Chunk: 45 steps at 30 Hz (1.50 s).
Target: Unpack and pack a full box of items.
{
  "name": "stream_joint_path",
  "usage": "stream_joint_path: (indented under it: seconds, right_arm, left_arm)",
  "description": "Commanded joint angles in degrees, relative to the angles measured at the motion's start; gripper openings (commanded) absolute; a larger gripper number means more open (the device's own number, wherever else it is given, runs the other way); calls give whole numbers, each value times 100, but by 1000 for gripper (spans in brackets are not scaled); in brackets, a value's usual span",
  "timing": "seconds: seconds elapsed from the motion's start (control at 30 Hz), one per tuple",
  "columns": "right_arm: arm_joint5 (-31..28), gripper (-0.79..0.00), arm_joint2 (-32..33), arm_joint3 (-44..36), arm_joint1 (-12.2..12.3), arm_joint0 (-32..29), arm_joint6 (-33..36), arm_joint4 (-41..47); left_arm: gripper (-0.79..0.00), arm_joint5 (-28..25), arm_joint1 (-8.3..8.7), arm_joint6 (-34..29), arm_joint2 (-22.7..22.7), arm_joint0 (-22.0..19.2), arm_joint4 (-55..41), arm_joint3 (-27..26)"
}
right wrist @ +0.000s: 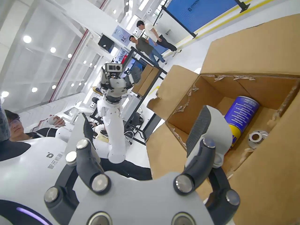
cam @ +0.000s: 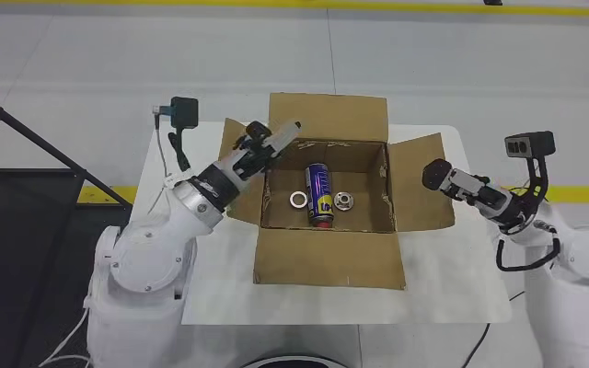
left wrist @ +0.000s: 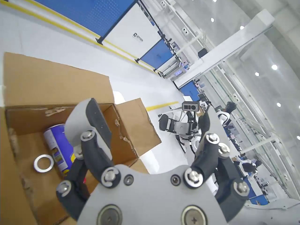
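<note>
An open cardboard box stands in the middle of a white worktop, its far flap reaching the far edge and all four flaps folded outward. On the box floor a blue spray can lies on its side, pointing from far wall to near wall. A flat metal ring lies just beside the can on its left. A small metal flange lies just beside it on its right. The left gripper hangs over the box's left flap, fingers spread apart, holding nothing. The right gripper hangs over the right flap, fingers also spread and empty.
</note>
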Motion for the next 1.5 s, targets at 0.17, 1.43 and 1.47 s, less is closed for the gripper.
stream_joint_path:
  seconds: [0.17, 1.43, 1.47]
  right_arm:
    - [284, 0, -296, 268, 13, 62, -737, -1006]
    - [942, 0, -1458, 808, -20, 119, -1611, -1837]
    - [935, 0, -1496, 816, -24, 139, -1609, -1826]
  left_arm:
    - [0, -1075, 104, 8, -1292, 1062, -891, -401]
    - [0, -2162, 207, 476, -2363, 1653, -1850, -318]
    - [0, -2162, 207, 476, -2363, 1653, -1850, -318]
